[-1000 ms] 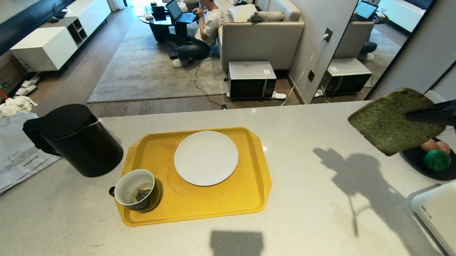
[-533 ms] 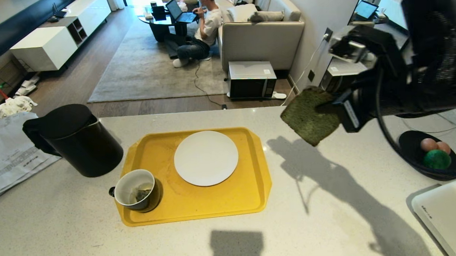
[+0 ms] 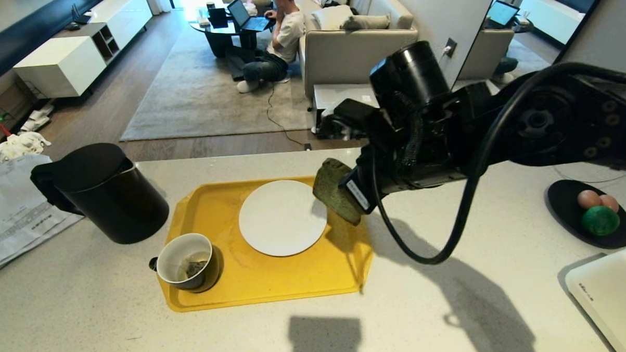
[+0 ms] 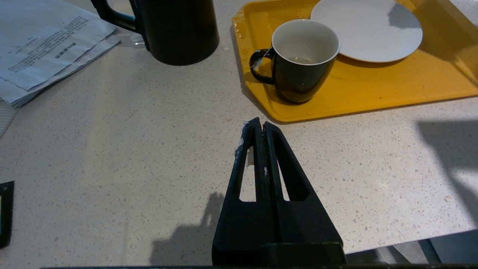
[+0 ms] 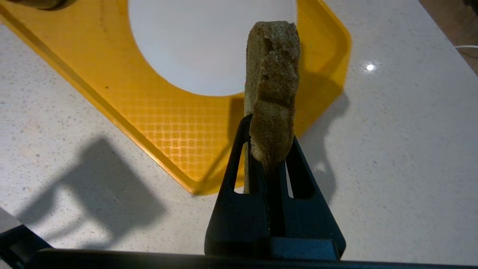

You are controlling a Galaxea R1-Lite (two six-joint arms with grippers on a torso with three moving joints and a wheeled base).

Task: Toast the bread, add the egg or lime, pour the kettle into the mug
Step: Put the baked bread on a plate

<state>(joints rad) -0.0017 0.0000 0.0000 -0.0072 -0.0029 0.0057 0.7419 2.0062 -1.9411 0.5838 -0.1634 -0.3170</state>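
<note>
Since a second ago, the bread (image 3: 336, 191) has been carried from the right edge to above the yellow tray (image 3: 267, 291), gripped edge-on by the right pincer (image 5: 268, 149) beside the white plate (image 3: 283, 217). Nearer, the left pincer (image 4: 259, 129) is held closed and empty over the tabletop (image 4: 112, 149).

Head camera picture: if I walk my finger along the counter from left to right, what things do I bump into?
Papers → kettle → mug → white plate → bread held by the right gripper → lime
</note>
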